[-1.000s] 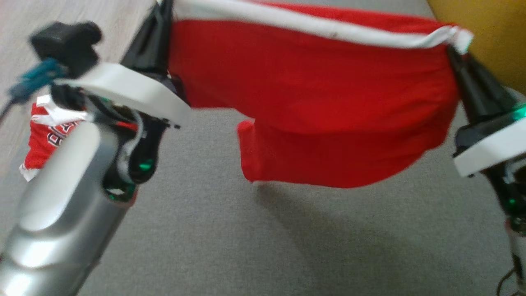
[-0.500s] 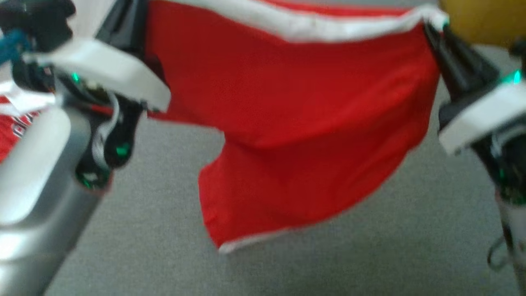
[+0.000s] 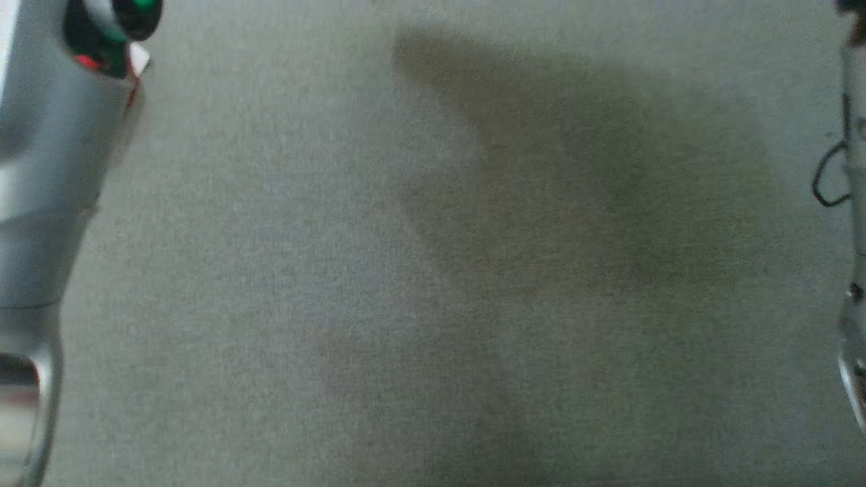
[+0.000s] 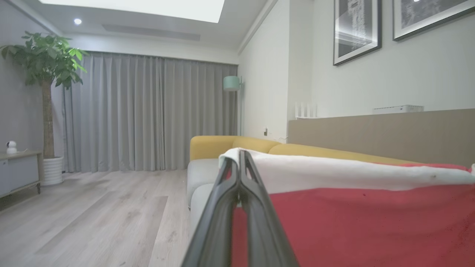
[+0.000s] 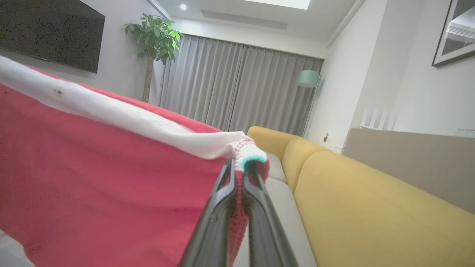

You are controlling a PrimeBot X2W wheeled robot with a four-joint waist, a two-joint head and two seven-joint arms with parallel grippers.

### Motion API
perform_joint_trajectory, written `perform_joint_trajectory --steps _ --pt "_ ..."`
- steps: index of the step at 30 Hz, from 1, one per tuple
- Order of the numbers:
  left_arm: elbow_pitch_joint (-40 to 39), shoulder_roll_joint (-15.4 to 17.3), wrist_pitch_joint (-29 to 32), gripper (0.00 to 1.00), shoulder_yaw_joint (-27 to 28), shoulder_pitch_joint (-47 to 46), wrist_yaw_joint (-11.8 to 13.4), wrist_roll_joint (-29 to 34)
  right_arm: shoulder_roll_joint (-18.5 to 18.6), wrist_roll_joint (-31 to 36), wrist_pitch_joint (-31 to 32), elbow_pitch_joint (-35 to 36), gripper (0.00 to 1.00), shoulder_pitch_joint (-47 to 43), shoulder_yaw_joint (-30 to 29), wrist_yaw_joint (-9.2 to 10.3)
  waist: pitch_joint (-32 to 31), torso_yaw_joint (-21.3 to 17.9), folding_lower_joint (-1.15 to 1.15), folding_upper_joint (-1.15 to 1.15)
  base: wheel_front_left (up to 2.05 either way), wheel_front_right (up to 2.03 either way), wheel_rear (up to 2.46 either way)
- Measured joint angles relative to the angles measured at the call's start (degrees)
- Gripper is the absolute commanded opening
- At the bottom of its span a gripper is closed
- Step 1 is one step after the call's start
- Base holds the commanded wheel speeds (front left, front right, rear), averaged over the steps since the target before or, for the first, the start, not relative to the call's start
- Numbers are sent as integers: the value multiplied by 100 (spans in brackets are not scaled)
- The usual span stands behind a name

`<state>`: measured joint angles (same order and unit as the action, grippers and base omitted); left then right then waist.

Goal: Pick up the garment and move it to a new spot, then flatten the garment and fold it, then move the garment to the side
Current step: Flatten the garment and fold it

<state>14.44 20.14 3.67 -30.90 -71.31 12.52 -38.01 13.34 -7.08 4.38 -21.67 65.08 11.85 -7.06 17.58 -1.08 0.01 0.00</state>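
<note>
At the left end of the garment (image 4: 371, 222), the left gripper (image 4: 240, 157) is shown with its jaws pressed together on a corner of the white band (image 4: 334, 172). The garment is held in the air, stretched between the two grippers, with the red body hanging below the band. The long axis is judged to run from one gripper to the other, band edge uppermost and hem pointing down. The fabric is judged light, soft and limp; sagging at mid-span is to be expected. The band corners are considered the correct holding points, since the doubled edge is firmer and less likely to slip. At the right end, the right gripper (image 5: 239, 165) is clamped on the opposite band corner.
</note>
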Motion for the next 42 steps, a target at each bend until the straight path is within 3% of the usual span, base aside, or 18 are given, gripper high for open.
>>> perform_joint_trajectory --steps 7,15,21,28,34,39,42 --pt "390 -209 -597 0 -63 397 -151 22 -219 221 -743 -1165 0 70 307 0 663 137 1 0 0 0 0" --pt "-94 -205 -1107 0 -208 1944 -170 -176 -220 -186 -1256 -1308 0 -963 861 0 948 182 -1 0 0 0 0" --pt "-1071 269 -1426 0 -116 3179 238 -167 -88 -517 -1293 -454 0 -1783 1013 0 702 164 -2 0 0 0 0" --pt "-2182 326 -1594 0 -196 4941 786 -193 377 -616 -956 804 0 -3565 559 0 128 341 -3 0 0 0 0" --pt "-2985 632 -1472 0 -506 6169 1245 -131 59 -583 -482 2028 0 -5455 -213 0 -621 505 -4 0 0 0 0" --pt "-3732 883 -1187 0 -726 6847 1584 -68 -412 -453 160 3119 0 -7155 -568 0 -1244 631 -4 0 0 0 0" --pt "-3998 1022 -1094 0 -779 7041 1688 -23 -617 -443 428 3476 0 -7669 -726 0 -1434 660 -4 0 0 0 0"
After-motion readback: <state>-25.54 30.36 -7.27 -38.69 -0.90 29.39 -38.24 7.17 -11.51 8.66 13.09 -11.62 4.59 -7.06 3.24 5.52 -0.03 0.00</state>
